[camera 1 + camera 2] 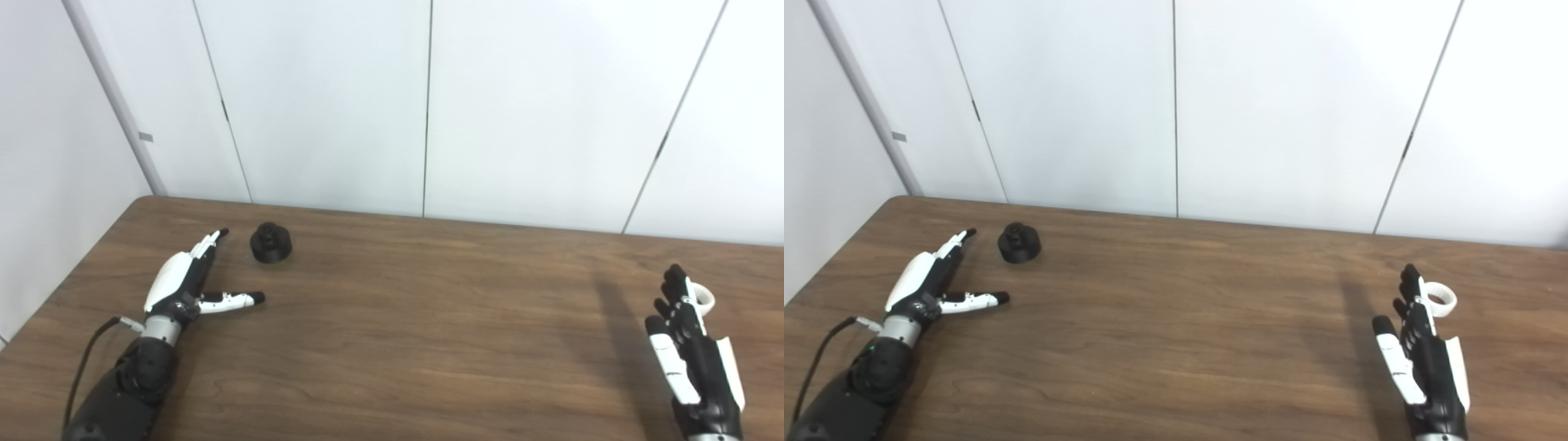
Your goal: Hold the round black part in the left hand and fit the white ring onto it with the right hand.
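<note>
Bright even light, soft shadows

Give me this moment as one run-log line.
left hand: open, beside black part, apart | right hand: open, beside white ring, contact unclear | both parts on table | stage: pre-grasp

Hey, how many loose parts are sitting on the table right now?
2. A round black part sits at the far left, just beyond the open left hand. A white ring lies at the right, partly hidden behind the open right hand.
</note>
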